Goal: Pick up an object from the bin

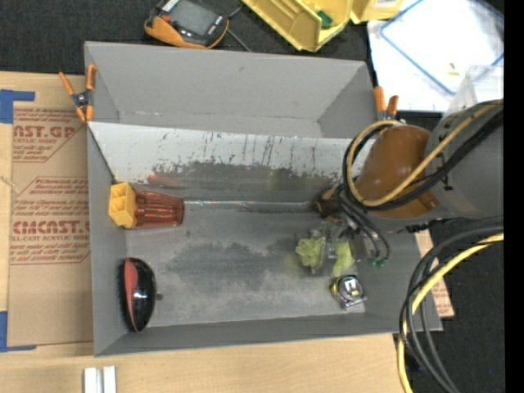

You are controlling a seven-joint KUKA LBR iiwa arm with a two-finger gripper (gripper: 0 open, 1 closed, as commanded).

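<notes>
My gripper point(334, 242) reaches down at the right side of the bin floor, right on a crumpled yellow-green soft thing point(311, 252). The green thing spreads to both sides of the gripper's tip, and part of it is hidden behind the tip. Just below it, near the bin's front right corner, lies a small shiny metal and yellow object point(350, 291).
A red ribbed piece with a yellow block end point(143, 206) lies at the left wall. A black and red computer mouse point(137, 292) rests in the front left corner. The arm with its orange cover and cables fills the bin's right edge.
</notes>
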